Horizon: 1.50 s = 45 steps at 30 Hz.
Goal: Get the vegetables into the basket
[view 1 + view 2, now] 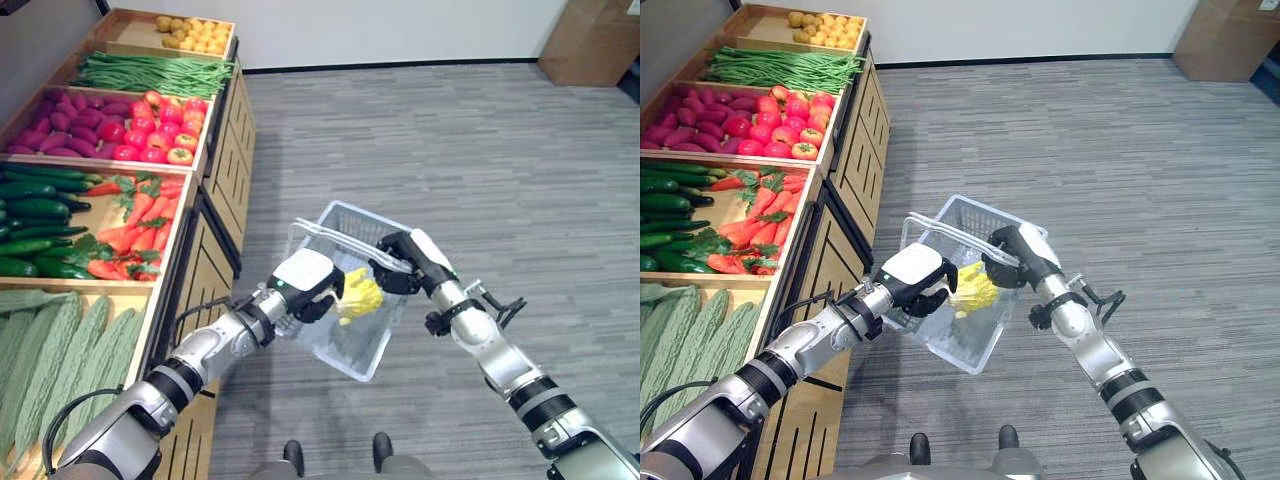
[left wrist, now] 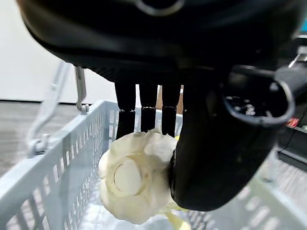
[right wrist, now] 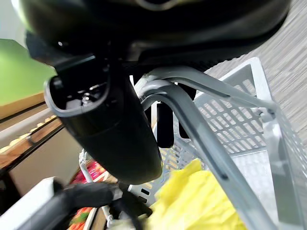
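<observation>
Pale cabbage [image 2: 136, 179] clasped in left hand [image 1: 310, 283], over basket [image 1: 352, 352].

Grey carpet-tile floor [image 1: 450, 140] across the room. White wall [image 1: 400, 30] along the far edge, dark skirting strip [image 1: 400, 68] at its base. Brown cardboard box [image 1: 592, 40] in the far corner, against the wall.

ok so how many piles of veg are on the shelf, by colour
green: 3 (green beans, cucumbers, ridged gourds)
red or orange: 2 (tomatoes, carrots)
purple: 1 (purple roots)
yellow: 1 (potatoes)
total: 7
</observation>
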### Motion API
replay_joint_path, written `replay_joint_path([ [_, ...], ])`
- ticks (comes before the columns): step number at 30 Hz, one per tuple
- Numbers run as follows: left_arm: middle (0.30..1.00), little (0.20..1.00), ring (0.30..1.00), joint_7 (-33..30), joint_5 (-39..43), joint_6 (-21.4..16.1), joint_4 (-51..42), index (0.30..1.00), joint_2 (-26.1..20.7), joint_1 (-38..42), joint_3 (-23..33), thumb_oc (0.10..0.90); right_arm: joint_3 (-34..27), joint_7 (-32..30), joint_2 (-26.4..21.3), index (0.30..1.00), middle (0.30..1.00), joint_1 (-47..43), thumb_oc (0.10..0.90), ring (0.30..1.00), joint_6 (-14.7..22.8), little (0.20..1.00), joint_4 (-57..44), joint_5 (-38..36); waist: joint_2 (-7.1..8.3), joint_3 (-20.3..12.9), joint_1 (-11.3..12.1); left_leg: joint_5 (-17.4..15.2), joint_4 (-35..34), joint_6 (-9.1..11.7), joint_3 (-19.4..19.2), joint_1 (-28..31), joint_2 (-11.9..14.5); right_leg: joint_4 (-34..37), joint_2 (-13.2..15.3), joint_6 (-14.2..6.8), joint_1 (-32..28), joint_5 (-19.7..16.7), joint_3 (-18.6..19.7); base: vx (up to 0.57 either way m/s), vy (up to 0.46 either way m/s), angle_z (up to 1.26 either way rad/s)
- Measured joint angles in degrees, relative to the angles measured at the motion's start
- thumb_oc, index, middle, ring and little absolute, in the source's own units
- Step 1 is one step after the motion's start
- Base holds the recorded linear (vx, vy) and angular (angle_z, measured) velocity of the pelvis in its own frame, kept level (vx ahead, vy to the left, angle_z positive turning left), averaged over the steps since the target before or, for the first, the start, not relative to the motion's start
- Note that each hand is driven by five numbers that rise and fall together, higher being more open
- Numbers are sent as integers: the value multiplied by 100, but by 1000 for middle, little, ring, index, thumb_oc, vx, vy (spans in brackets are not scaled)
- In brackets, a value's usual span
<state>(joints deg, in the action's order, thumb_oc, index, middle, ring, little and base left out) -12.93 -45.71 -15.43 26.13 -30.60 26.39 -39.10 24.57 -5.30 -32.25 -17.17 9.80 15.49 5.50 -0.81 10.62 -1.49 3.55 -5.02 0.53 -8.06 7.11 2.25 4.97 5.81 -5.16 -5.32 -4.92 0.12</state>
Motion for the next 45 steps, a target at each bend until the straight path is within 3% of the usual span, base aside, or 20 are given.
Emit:
replay_joint_path([
  [7,1000,1000,1000,-94,-327,177,315,1000,25,-99,18,900,4,158,-43,300,300,216,400,300,52,300,-338,-200,17,-10,-9,-3,-1,6,-28,18,23,0,-24,10,0,-8,33,-3,0,-2],
  [10,1000,1000,1000,-9,-121,179,-95,1000,8,-643,327,900,-88,166,-91,300,300,541,400,300,96,300,-263,-191,39,-19,41,-4,-1,6,-24,16,31,-2,-33,9,-2,-8,34,0,0,0],
  [11,1000,1000,1000,168,223,165,-619,1000,19,-1088,722,900,-264,184,1,300,300,723,400,300,160,300,-241,-182,51,-20,51,-14,-2,17,-17,17,38,0,-35,8,-12,-1,21,0,0,0],
  [12,1000,1000,1000,359,1149,53,-1484,1000,120,-1842,1332,900,-567,124,180,300,300,1058,400,300,185,300,-195,-188,86,-21,51,-22,-2,27,-10,18,43,1,-42,18,-12,5,8,-32,-13,6],
  [13,1000,1000,1000,441,1699,-11,-1877,1000,165,-2156,1512,900,-721,62,231,300,300,1218,400,300,175,300,-74,-191,92,-24,83,-21,-1,26,11,18,43,-1,-43,18,-28,5,-24,-41,-21,16],
  [14,1000,1000,1000,723,2804,-62,-2539,1000,154,-2578,1670,900,-999,41,260,300,300,1417,400,300,103,300,289,-184,94,-25,213,-21,-1,26,64,37,39,0,-36,17,-69,13,-77,24,-11,20],
  [18,1000,1000,1000,1104,4316,-89,-3061,1000,-36,-3040,1940,900,-1298,-4,345,300,300,1773,400,300,-73,300,680,-177,81,-40,367,-31,-4,43,142,33,36,26,-30,9,-103,86,-156,9,-12,11],
  [22,1000,1000,1000,1760,6098,-68,-3109,1000,-174,-3955,2564,900,-1664,-22,469,300,300,2264,400,300,-84,300,1405,-96,74,-58,356,-21,-3,50,236,40,32,28,-24,27,-159,77,-239,-3,-9,10],
  [25,1000,1000,1000,1915,6394,32,-2718,1000,-235,-4148,2642,900,-1758,-47,471,300,300,2397,400,300,-228,300,1678,-87,57,-68,363,-17,-3,52,256,22,32,29,-24,35,-155,83,-262,4,-15,5],
  [30,1000,1000,1000,1940,5759,8,-959,1000,-251,-4171,2660,900,-2246,-102,475,300,300,2616,400,300,-211,300,2053,-86,-17,-175,279,-17,-2,52,278,25,40,29,-32,44,-166,98,-291,0,0,0],
  [34,1000,1000,1000,1844,4699,160,520,1000,-120,-4091,2511,900,-2319,-146,471,300,300,2668,400,300,-168,300,2299,-88,-33,-281,213,-15,-3,56,283,25,68,30,-60,57,-146,114,-302,0,0,0],
  [41,1000,1000,1000,1455,2829,241,2631,1000,631,-3750,2124,900,-2312,-145,477,300,300,2748,400,300,-160,300,2668,-86,-54,-492,172,-18,-3,61,251,-46,77,30,-71,25,-52,163,-259,-6,-5,-2],
  [43,1000,1000,1000,1143,2755,460,3621,1000,1267,-3558,2614,900,-2299,-152,533,300,300,2805,400,300,-160,300,2674,-86,-27,-507,143,-21,-2,58,205,-60,81,30,-75,23,-10,162,-207,1,-23,-13],
  [45,1000,1000,1000,919,2642,517,4218,1000,1519,-3466,2868,900,-2251,-156,563,300,300,2822,400,300,-161,300,2671,-81,-27,-507,134,-32,-3,56,151,-67,96,30,-90,24,21,161,-162,27,-37,-12],
])
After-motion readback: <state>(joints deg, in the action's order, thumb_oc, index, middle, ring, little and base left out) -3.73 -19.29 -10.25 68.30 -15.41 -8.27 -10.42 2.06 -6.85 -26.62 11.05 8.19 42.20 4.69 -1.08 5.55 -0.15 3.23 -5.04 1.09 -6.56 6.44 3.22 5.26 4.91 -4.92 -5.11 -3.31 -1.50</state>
